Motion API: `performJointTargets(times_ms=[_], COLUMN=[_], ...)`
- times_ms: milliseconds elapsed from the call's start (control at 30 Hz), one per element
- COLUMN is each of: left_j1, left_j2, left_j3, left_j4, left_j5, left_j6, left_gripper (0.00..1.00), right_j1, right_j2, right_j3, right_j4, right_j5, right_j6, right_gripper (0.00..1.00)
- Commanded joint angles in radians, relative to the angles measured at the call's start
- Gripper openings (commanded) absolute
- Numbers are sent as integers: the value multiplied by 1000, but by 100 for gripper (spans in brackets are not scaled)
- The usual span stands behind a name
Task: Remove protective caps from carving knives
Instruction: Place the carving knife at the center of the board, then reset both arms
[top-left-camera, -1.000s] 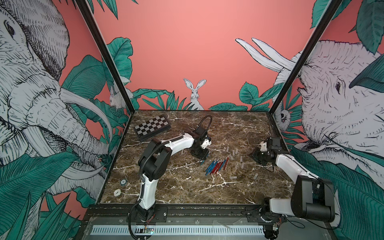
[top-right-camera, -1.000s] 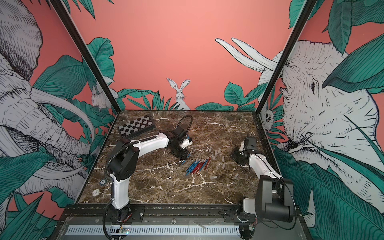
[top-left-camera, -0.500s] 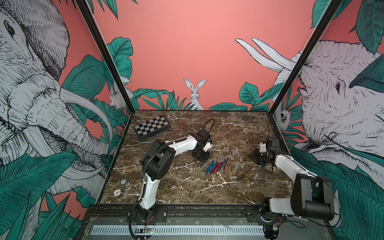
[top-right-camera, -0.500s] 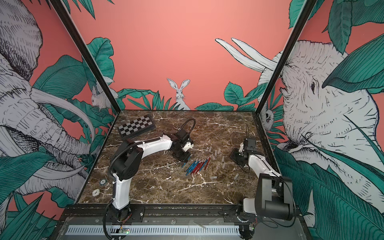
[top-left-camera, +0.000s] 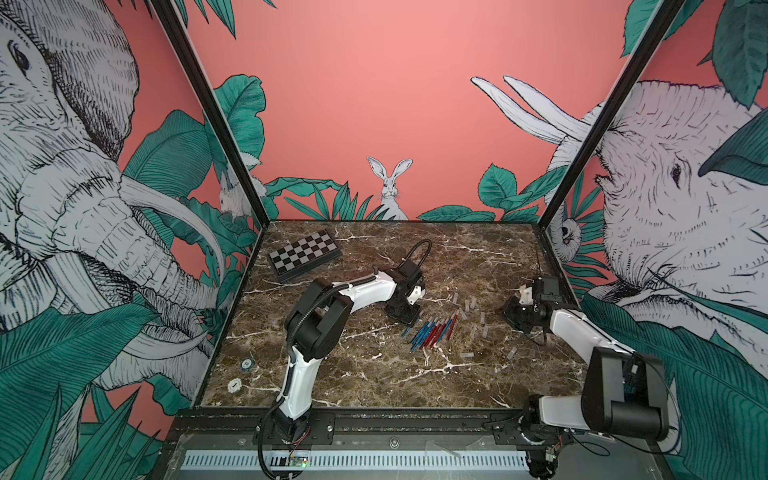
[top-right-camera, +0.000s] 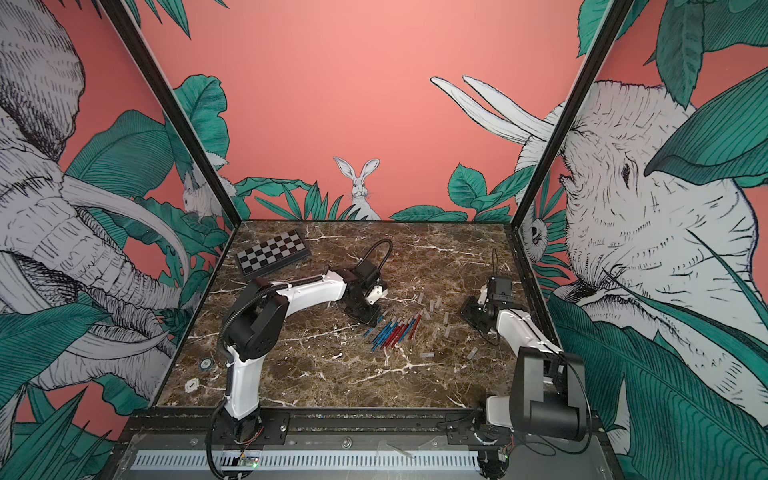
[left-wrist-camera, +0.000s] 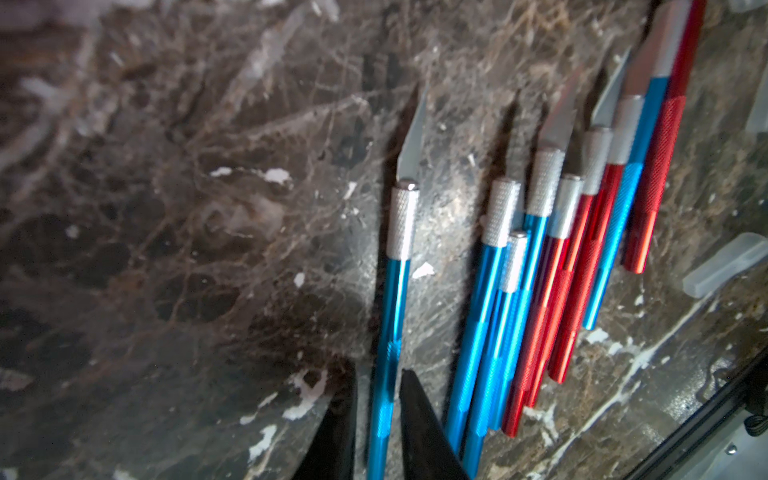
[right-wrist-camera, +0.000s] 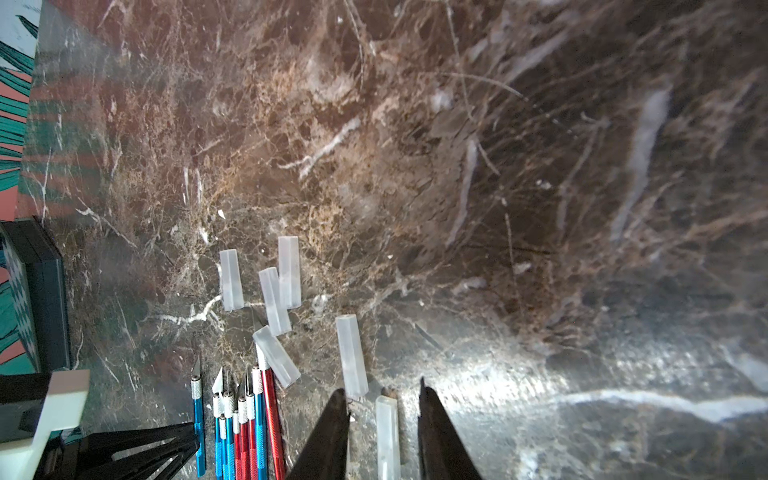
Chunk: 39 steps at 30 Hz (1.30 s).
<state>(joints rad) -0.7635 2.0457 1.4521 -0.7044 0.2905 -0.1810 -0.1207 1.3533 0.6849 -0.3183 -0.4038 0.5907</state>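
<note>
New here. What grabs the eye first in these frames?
A tight fan of blue and red carving knives lies mid-table, with clear protective caps scattered beside it toward the right arm. The left gripper straddles a lone blue knife set apart from the bundle; a checkered board sits at the far left corner.

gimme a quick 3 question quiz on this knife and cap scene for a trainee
1. True or false: the lone blue-handled metal carving knife between the left hand's fingers wears a cap.
2. What lies between the right hand's fingers? A a spoon; B a clear plastic tube cap; C nothing.
3. Name the two handle colours in the bundle of thin carving knives.
Key: 1 false; 2 B; 3 blue and red.
</note>
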Motion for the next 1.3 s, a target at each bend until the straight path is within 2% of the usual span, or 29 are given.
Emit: performJointTargets(times_ms=[0, 233, 400, 600, 667, 700, 800, 933, 967, 1000, 1033, 1133, 1267], left_j1=[-5, -5, -4, 51, 77, 92, 121, 188, 210, 231, 245, 286, 303], left_j2=[-23, -79, -147, -246, -282, -299, -357, -437, -449, -461, -473, -520, -610], left_j3=[15, 84, 152, 188, 179, 170, 98, -56, -85, -114, -141, -245, -428], left_j4=[-25, -62, -70, 0, 34, 51, 145, 317, 346, 374, 403, 516, 731], left_j5=[-13, -8, -6, 48, 35, 26, -29, -56, -67, -81, -92, -150, -337], left_j6=[-8, 4, 53, 128, 157, 175, 218, 237, 238, 238, 234, 244, 300], left_gripper=[26, 40, 63, 79, 95, 97, 99, 99, 99, 99, 99, 99, 99], right_j1=[-5, -4, -4, -5, -5, -5, -5, -2, 3, 8, 15, 42, 86], right_j2=[-11, -23, -35, -56, -63, -66, -74, -73, -70, -66, -61, -31, 11], right_j3=[-16, -10, 3, 47, 71, 83, 129, 199, 219, 236, 250, 282, 260], right_j4=[11, 3, -11, -33, -33, -30, -22, -23, -21, -14, -12, 24, 156], right_j5=[2, 8, 18, 44, 51, 52, 71, 119, 139, 165, 192, 283, 381], right_j6=[2, 4, -2, -7, -10, -19, -42, -82, -99, -116, -135, -192, -270], right_gripper=[29, 29, 29, 33, 36, 38, 43, 59, 65, 85, 98, 98, 98])
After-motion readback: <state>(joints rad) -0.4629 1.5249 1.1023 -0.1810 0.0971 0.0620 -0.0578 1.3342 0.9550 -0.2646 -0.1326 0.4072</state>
